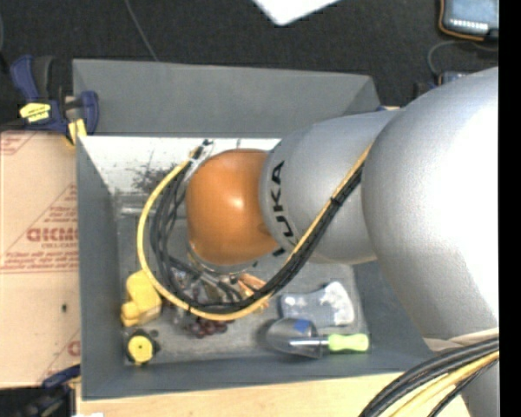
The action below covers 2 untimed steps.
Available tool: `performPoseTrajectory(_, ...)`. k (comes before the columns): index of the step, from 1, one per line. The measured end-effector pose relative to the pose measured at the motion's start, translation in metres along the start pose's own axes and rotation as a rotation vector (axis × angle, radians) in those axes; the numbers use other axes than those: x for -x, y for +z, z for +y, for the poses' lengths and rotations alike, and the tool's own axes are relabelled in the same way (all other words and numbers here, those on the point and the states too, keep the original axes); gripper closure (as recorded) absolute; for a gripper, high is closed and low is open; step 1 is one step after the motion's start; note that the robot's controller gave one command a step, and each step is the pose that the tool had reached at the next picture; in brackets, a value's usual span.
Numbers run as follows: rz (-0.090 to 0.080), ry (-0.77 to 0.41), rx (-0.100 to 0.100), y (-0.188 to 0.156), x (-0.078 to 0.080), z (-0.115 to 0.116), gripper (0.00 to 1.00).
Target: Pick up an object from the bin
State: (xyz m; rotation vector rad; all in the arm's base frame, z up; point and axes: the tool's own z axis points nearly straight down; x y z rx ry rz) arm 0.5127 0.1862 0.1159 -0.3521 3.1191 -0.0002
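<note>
Gripper (207, 292) low in the grey bin (97, 233), tucked under the wrist's orange cover (227, 205); spread or closed, cannot tell, the cover and cable loop (154, 226) hide it. Directly beneath, front-middle of the floor: a small dark reddish piece (205, 324), the likeliest target, though nothing is visibly held. Yellow blocky toy (141, 298) just left, yellow disc (140, 347) in front of that; clear packet (319, 302) and green-handled tool (347, 343) to the right. Risks, as I judge them: closing blind on bare floor, pinching two neighbours together, or the cable loop snagging the yellow toy on the lift.
</note>
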Motion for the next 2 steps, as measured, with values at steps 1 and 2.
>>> performPoseTrajectory(1,-0.005,0.000,0.000,-0.061,0.005,0.026,1.00)
performPoseTrajectory(2,-0.001,-0.042,0.000,-0.113,0.006,0.028,1.00)
